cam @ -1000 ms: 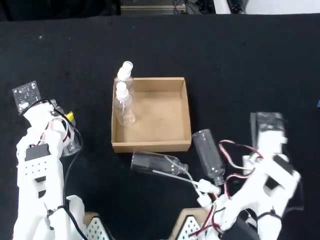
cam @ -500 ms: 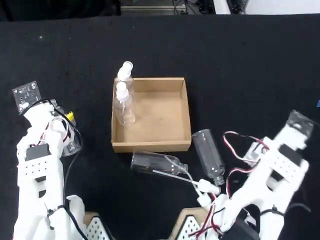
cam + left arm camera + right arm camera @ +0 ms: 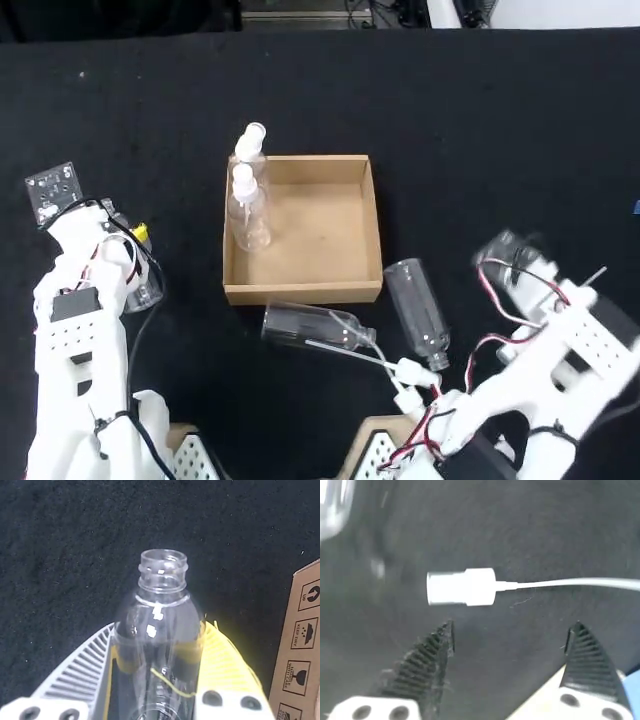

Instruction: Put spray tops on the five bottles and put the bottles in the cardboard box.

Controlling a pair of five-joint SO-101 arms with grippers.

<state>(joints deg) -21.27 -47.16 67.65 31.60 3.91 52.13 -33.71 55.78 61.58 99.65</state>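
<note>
My left gripper [image 3: 159, 630] is shut on a clear uncapped bottle [image 3: 161, 615], held left of the cardboard box [image 3: 330, 235]; the same bottle [image 3: 146, 288] shows in the high view. One bottle with a spray top [image 3: 247, 208] stands inside the box. Another one [image 3: 250, 140] stands at the box's far left corner. Two uncapped bottles [image 3: 315, 326] [image 3: 417, 308] lie in front of the box, with two spray tops [image 3: 415, 375] beside them. My right gripper [image 3: 512, 630] hangs open over a white spray top [image 3: 462, 587] lying on the cloth.
Black cloth covers the table. The right arm [image 3: 560, 350] stands at the front right and the left arm [image 3: 75, 340] at the front left. The box's printed side [image 3: 305, 630] is close beside the held bottle.
The right arm's gripper swung out to the right, then came back left, nearer the lying bottles. The left arm and its bottle have not moved.
</note>
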